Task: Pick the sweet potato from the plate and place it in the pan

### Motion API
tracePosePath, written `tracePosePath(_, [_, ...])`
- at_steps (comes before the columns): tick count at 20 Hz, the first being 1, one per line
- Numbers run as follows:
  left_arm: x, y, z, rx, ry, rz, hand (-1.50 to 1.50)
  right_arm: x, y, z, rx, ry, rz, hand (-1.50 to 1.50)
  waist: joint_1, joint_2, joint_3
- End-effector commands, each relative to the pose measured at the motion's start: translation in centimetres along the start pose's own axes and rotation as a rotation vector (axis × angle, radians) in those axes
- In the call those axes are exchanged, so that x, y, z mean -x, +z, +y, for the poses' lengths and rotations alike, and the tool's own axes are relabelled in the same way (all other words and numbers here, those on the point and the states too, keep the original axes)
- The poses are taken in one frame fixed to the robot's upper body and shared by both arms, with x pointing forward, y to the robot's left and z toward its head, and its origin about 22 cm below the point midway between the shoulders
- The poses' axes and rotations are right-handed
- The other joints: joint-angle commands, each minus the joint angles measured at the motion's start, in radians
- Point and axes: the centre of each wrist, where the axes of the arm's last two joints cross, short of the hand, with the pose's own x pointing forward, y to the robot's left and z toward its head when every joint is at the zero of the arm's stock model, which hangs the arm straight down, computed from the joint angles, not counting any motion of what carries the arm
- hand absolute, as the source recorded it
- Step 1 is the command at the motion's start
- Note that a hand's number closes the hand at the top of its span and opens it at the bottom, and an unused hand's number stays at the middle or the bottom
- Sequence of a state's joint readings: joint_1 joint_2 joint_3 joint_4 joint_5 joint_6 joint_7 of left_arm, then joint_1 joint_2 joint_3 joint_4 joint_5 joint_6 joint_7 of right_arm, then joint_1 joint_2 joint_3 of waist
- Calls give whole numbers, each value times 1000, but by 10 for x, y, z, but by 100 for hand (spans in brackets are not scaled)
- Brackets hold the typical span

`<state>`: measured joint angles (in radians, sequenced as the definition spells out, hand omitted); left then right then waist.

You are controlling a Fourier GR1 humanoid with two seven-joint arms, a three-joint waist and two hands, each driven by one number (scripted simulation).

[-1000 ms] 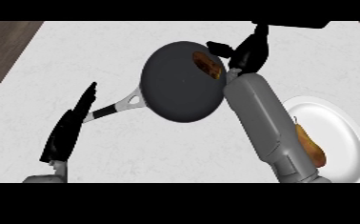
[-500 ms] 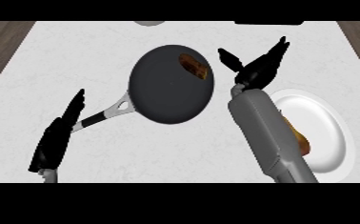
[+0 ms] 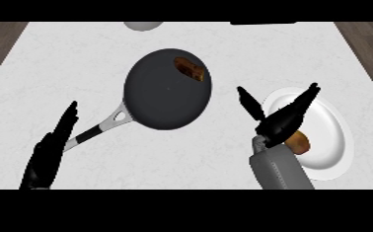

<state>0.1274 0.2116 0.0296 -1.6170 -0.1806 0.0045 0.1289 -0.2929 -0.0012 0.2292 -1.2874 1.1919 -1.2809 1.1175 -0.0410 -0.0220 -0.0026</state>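
Already, a brown piece that I take for the sweet potato (image 3: 189, 68) is lying inside the pan (image 3: 168, 89), up against its far right wall, touching nothing of mine. So, judging by how things are sitting, the main step is looking done: the piece is resting in the pan and not in my grip.

I am holding my right hand (image 3: 280, 118) over the left part of the plate (image 3: 325, 127), with its fingers spread wide and straight and carrying nothing. It is hanging across the plate's left rim and well apart from the piece in the pan.

One thing is making me hesitate. Something brownish-orange (image 3: 299, 142) is showing on the plate, partly hidden behind my right wrist. I cannot tell whether it is a second potato or some other food, so I am not calling the plate cleared.

My left hand (image 3: 50, 149) is resting at the lower left of the view, fingers straight and open, near the end of the pan's handle (image 3: 102, 127) but, as far as I can see, not gripping it.

What is remaining, in my judgement, is little: I am needing only to bring the right hand clear, unless the thing on the plate is also meant for the pan.
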Motion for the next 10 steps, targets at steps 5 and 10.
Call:
tracePosePath(5, [1, 2, -5, -4, 7, -11, 0, 10, 39, -111, 40, -24, -2, -150, -3, 9, 0])
tracePosePath(10, [-7, 7, -9, 5, 4, -34, 0, 6, 69, -170, 44, 4, 9, -150, 22, 16, 2])
